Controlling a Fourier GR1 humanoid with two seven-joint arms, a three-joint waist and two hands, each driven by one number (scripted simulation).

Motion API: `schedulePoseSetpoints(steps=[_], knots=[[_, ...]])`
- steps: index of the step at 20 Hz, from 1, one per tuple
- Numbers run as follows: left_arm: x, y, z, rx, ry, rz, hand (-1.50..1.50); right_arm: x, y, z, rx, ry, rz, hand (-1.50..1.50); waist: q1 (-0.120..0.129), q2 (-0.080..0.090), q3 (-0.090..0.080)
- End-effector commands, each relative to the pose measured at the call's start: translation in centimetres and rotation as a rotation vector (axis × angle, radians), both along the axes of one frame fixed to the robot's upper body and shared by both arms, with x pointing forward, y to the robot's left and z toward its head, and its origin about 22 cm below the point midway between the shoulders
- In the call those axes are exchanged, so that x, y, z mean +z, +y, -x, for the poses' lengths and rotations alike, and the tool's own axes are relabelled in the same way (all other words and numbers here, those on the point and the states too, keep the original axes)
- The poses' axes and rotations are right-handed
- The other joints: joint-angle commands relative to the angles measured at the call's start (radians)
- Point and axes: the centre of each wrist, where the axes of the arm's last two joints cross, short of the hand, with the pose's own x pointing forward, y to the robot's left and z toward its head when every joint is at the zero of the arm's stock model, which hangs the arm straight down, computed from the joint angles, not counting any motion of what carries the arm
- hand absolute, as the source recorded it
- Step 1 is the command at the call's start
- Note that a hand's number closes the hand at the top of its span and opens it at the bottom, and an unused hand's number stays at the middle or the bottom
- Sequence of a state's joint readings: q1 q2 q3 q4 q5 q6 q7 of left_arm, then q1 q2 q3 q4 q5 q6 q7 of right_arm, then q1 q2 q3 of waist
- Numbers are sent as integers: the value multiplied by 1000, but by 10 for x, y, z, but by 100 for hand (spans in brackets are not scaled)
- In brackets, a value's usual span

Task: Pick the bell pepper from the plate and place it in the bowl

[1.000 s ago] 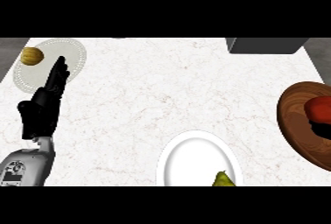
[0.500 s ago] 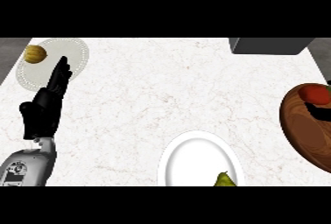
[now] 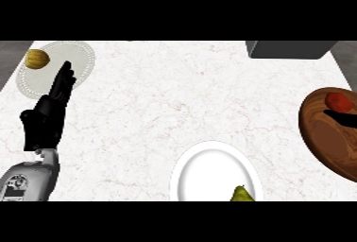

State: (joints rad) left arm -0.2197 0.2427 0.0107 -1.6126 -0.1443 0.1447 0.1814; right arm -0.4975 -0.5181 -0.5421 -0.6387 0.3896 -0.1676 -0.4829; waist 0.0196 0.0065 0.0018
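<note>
The red bell pepper point(image 3: 339, 100) is lying inside the wooden bowl point(image 3: 327, 142) at the counter's point(image 3: 181, 99) right edge, and black fingers of the right hand point(image 3: 343, 117) are showing just below it, though I cannot tell whether they are spread or curled. The left hand point(image 3: 47, 116) is resting near the left edge with fingers straight and pressed together, their tips lying over the plate point(image 3: 77, 61) in the far left corner that is carrying a yellow-brown fruit point(image 3: 38, 58). A white plate point(image 3: 209, 170) at the near edge is holding a green pear point(image 3: 241, 194).

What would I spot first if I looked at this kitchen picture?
Probably the black left robot hand, fingers straight, pointing up at a plate with a small brown ball on it. At the right edge sits a brown wooden bowl with something red inside.
</note>
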Motion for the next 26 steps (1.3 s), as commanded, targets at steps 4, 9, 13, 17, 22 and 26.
schedulePoseSetpoints(steps=[4,9,13,17,22,26], knots=[[5,5,-2,6,-21,7,0,15,-53,28,-28,-102,-115,-150,-8,-3,0],[-18,6,3,28,15,-14,0,29,-77,61,26,-93,-210,-150,-28,-8,-2],[-5,-1,5,34,-12,10,0,-3,-85,105,49,-152,-292,-150,-29,-10,-2],[3,18,-7,25,19,8,0,21,-120,152,159,-150,-309,-150,-39,-10,-2],[7,3,0,29,1,3,0,1,-119,193,190,-123,-325,-150,-27,-8,-2],[-11,-3,-6,45,-3,-15,0,-4,-109,193,214,-146,-292,-150,-25,-7,-2]])
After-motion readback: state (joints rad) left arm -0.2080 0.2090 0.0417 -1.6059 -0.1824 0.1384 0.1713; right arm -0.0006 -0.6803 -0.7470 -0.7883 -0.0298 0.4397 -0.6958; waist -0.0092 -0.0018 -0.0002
